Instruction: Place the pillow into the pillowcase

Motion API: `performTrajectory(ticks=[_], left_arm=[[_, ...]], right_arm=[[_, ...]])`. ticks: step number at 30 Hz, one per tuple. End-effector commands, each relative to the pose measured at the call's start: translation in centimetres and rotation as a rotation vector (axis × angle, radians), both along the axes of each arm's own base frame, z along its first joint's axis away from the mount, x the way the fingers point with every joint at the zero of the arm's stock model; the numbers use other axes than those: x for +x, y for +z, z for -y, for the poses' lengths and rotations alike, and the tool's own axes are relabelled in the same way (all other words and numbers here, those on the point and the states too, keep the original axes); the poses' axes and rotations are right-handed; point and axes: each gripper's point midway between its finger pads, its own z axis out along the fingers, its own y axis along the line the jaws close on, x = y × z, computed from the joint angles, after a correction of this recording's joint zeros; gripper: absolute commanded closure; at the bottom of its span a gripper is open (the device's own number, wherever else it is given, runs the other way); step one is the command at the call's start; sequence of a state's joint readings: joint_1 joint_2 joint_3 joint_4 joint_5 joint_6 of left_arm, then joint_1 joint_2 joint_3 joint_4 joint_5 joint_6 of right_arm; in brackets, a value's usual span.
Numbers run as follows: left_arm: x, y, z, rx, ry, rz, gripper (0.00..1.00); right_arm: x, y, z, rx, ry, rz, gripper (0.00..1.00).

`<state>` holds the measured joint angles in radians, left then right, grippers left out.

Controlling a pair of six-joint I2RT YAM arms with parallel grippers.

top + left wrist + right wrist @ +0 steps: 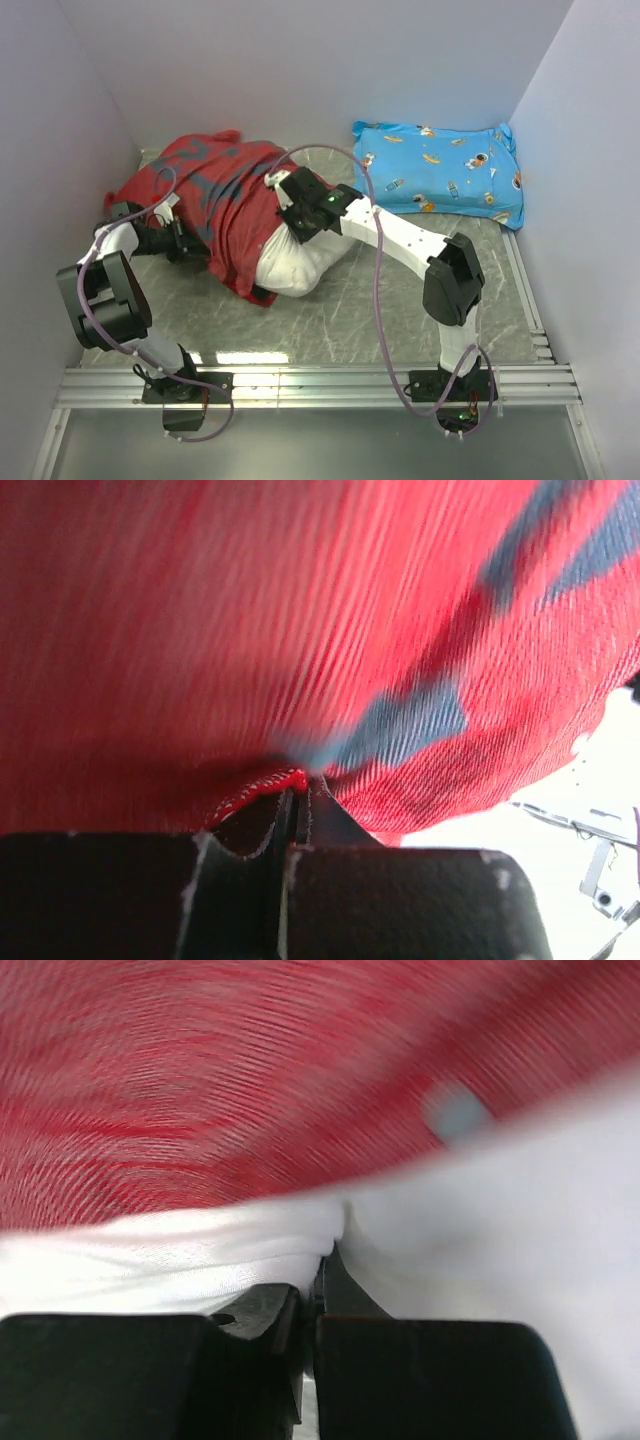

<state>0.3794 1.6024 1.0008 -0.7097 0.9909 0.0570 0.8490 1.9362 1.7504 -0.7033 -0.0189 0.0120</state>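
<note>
Roughly half done: pillow (pixel 300 265) mid-table (pixel 400 310), far part apparently inside pillowcase (pixel 215 185), though depth is unclear, near white end sticking out; left gripper (pixel 300 800) clamped on its hem, right gripper (pixel 325 1270) pinching pillow fabric.

The pillowcase (pixel 250 630) is filling nearly the whole frame, its ribbed red cloth sagging over the left gripper (pixel 298 802). The black jaws are pressing together on the white-stitched hem (pixel 255 788), pinching a fold of it. Grey-blue markings (pixel 410 725) are running diagonally across the fabric (blurred toward the top right), and a washed-out white patch is showing at the lower right.
</note>
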Motion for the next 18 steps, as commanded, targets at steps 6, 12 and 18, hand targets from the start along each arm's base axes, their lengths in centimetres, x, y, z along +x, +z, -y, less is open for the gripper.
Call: performTrajectory(ticks=[6,12,18], left_arm=[[5.2,4.6,-1.7,0.009,0.050,0.073,0.78],[7.9,11.1,-4.8,0.290,-0.057,0.373,0.47],[7.1,18.9,-4.3,0.689,-0.017,0.698,0.22]], right_arm=[[-0.1,3.7,-6.7,0.316,0.027,-0.063,1.00],[-2.8,8.8,-2.2,0.416,0.130,-0.150,0.53],[0.8,12.6,9.0,0.549,-0.156,-0.161,0.15]])
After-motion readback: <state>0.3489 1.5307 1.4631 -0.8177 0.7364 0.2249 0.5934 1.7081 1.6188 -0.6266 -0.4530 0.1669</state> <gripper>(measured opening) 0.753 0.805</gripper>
